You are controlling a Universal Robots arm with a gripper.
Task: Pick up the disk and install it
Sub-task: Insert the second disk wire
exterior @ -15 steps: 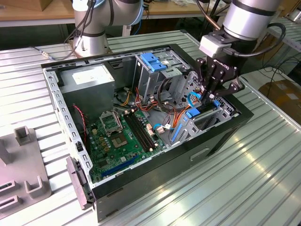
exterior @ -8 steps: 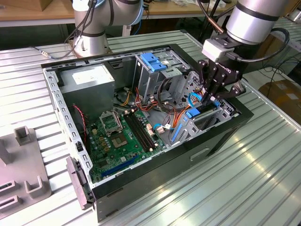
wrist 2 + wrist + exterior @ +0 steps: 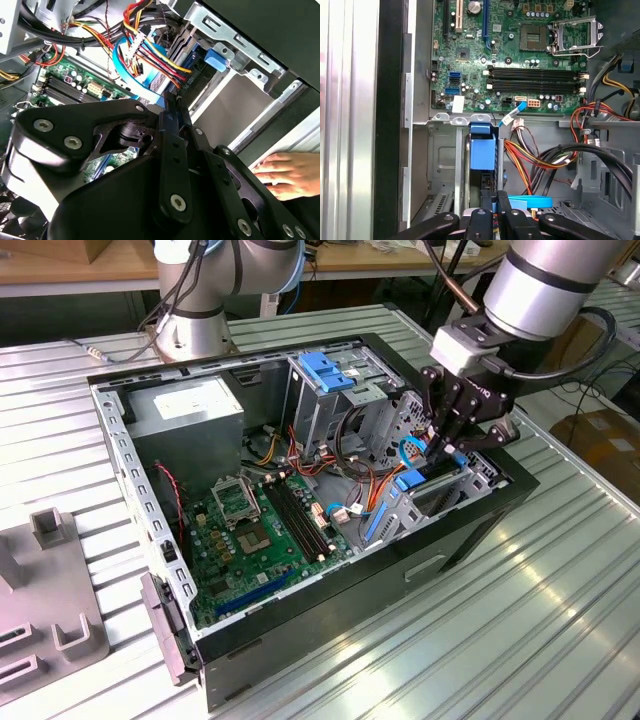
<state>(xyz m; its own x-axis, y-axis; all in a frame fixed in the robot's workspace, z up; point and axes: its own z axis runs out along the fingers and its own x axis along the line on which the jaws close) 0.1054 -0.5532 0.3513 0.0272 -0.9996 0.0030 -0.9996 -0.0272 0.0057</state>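
The arm (image 3: 545, 285) is a thick silver-grey tube with a dark band and a black cable looping off it. Its gripper (image 3: 452, 445) is black, built of jointed metal links held by round silver screws (image 3: 73, 142), under a pale grey block.

Black gripper (image 3: 172, 117) linkage, with silver screws, close to the camera, its fingers drawn together in a narrow tip over the open computer case (image 3: 280, 35). Beyond the tip: a blue-edged part (image 3: 165, 75) standing in a metal bay (image 3: 225, 55), whether it is the disk cannot be told. Blue tab (image 3: 216, 58) on the bay rail. Bundle of red, yellow and black wires (image 3: 155, 50) crossing a light-blue flat cable (image 3: 122, 67). Green motherboard (image 3: 75, 82) on the case floor. A person's hand (image 3: 290, 172) resting beside the case's outer wall.
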